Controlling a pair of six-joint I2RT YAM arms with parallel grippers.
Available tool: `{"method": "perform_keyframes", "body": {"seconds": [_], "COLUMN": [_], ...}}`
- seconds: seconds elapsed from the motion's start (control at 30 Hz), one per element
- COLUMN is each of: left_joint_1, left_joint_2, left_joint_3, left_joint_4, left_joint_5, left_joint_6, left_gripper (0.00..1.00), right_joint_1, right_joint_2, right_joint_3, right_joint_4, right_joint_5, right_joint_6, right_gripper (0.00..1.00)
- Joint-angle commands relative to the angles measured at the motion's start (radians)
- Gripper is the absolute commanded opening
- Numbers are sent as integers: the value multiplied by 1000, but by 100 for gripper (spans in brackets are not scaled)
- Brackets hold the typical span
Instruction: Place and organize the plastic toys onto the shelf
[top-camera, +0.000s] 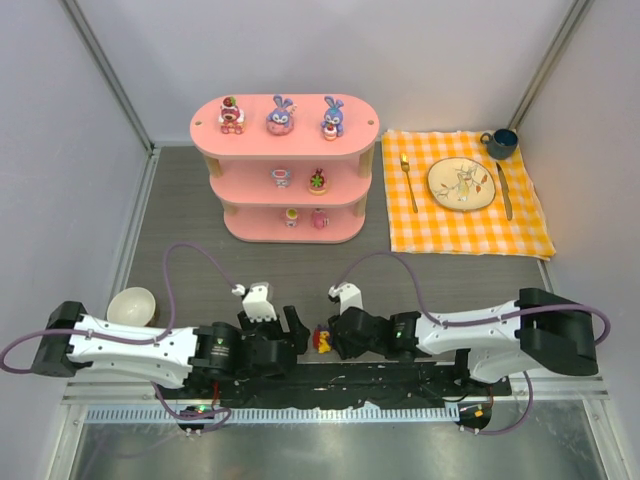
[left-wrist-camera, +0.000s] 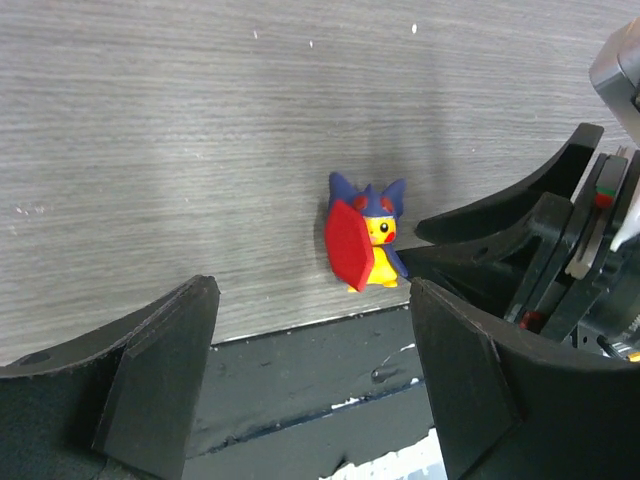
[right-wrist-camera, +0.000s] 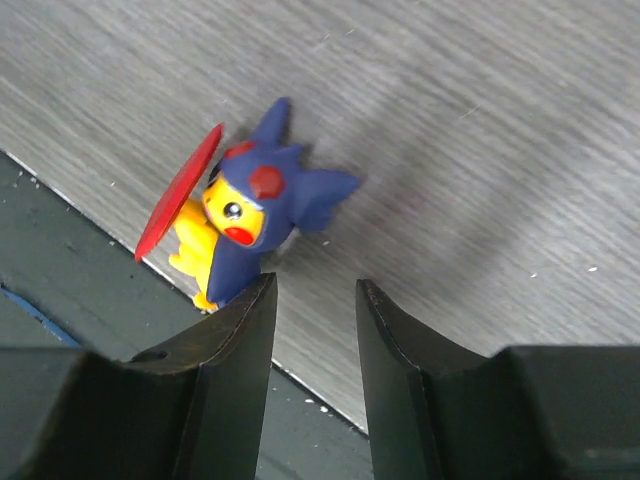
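Note:
The pink three-tier shelf (top-camera: 210, 131) stands at the back centre. On its top board are a pink bear toy (top-camera: 231, 115) and two blue-purple bunnies (top-camera: 281, 116) (top-camera: 332, 118), with two small toys on each lower board. A red-yellow-purple toy (top-camera: 321, 339) stands at the table's near edge between my grippers. My left gripper (left-wrist-camera: 312, 330) is wide open and empty, and the toy (left-wrist-camera: 362, 240) is just ahead of its jaws. My right gripper (right-wrist-camera: 315, 300) is slightly open and empty. The toy (right-wrist-camera: 240, 215) is by its left fingertip (right-wrist-camera: 255, 300), outside the gap.
A white bowl (top-camera: 131, 305) sits near the left arm. At the back right an orange checked cloth (top-camera: 450, 225) holds a plate (top-camera: 462, 184), fork (top-camera: 408, 182), knife (top-camera: 504, 190) and blue cup (top-camera: 501, 143). A dark strip (left-wrist-camera: 300, 380) runs along the table's near edge.

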Motion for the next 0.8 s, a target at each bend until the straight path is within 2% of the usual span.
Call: {"method": "perform_keyframes", "body": {"seconds": [0.0, 0.13, 0.2, 0.3, 0.33, 0.4, 0.43, 0.47, 0.57, 0.77], "left_joint_1": [-5, -5, -5, 9, 21, 96, 127, 183, 262, 343], "left_joint_2": [30, 27, 11, -16, -21, -18, -15, -9, 16, 177], "left_joint_3": [33, -29, -73, -121, -128, -135, -132, -127, -103, 42], "left_joint_4": [-37, 68, 159, 301, 344, 423, 435, 444, 469, 380], "left_joint_5": [33, 36, 13, -3, 11, 69, 145, 177, 276, 440], "left_joint_6": [-99, -105, -89, 26, 113, 195, 227, 287, 396, 536], "left_gripper": [82, 84, 84, 85, 86, 87, 88, 88, 89, 93], "right_joint_1": [38, 46, 46, 44, 44, 44, 44, 44, 44, 44], "right_joint_2": [-1, -120, -257, -448, -493, -580, -599, -611, -645, -682], "right_joint_3": [32, -16, -43, -94, -106, -109, -106, -103, -93, -102], "right_joint_4": [29, -9, -42, -109, -143, -180, -215, -232, -290, -309], "right_joint_5": [60, 195, 302, 401, 415, 441, 447, 451, 474, 498], "right_joint_6": [56, 152, 197, 240, 243, 248, 248, 246, 251, 257], "right_gripper": [43, 43, 43, 43, 43, 43, 43, 43, 43, 43]}}
